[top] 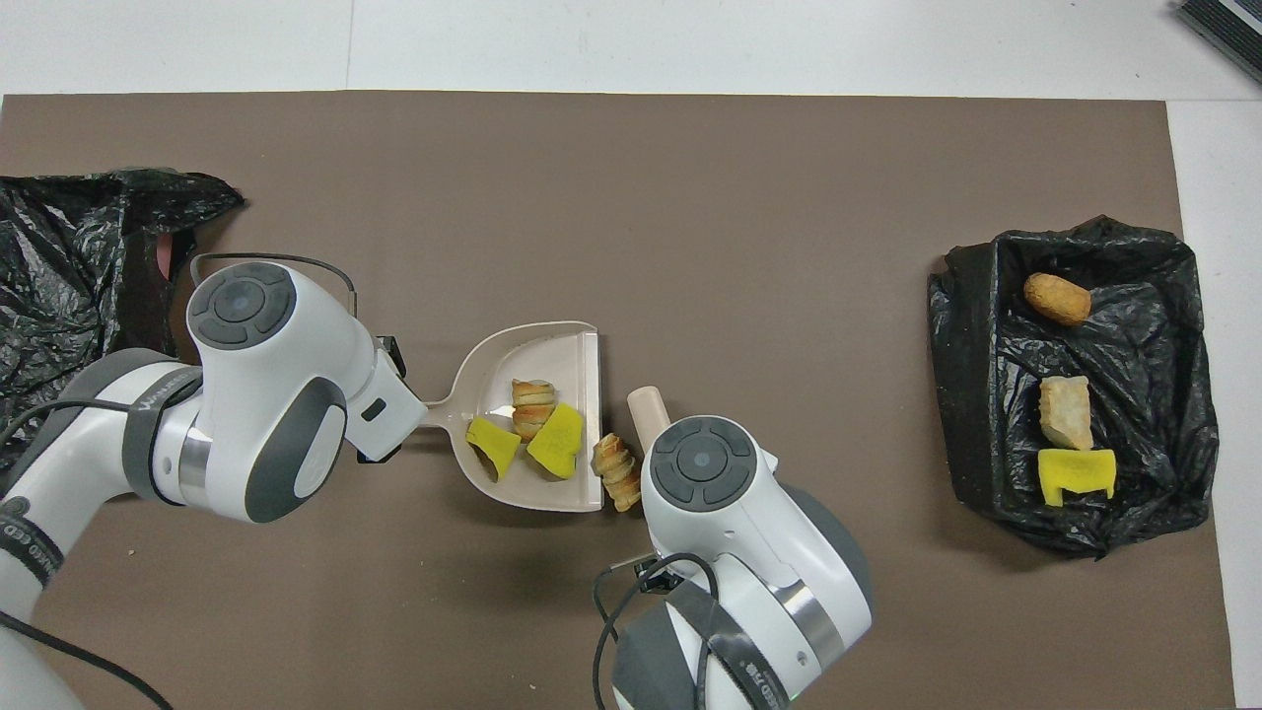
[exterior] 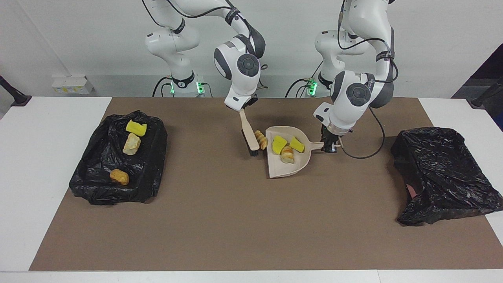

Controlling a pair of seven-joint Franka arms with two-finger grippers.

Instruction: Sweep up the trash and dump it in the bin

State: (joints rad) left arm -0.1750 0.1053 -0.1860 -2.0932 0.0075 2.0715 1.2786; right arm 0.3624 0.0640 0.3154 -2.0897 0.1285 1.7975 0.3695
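A beige dustpan (exterior: 275,169) (top: 562,345) sits mid-table with two yellow sponge pieces (exterior: 279,144) (top: 557,441) and one pale striped lump (exterior: 287,154) (top: 532,402) of trash in it. My left gripper (exterior: 329,144) is shut on the dustpan's handle (exterior: 316,145) (top: 439,419). My right gripper (exterior: 246,108) is shut on the handle of the brush (exterior: 247,131) (top: 646,404), whose black bristles (exterior: 253,151) hang just outside the pan's open edge. One striped lump (exterior: 260,139) (top: 616,471) lies on the mat between brush and pan.
A black-lined bin (exterior: 153,157) (top: 971,394) at the right arm's end holds a yellow piece, a pale lump and an orange-brown lump. A crumpled black bag (exterior: 444,177) (top: 69,296) lies at the left arm's end. A brown mat (exterior: 251,228) covers the table.
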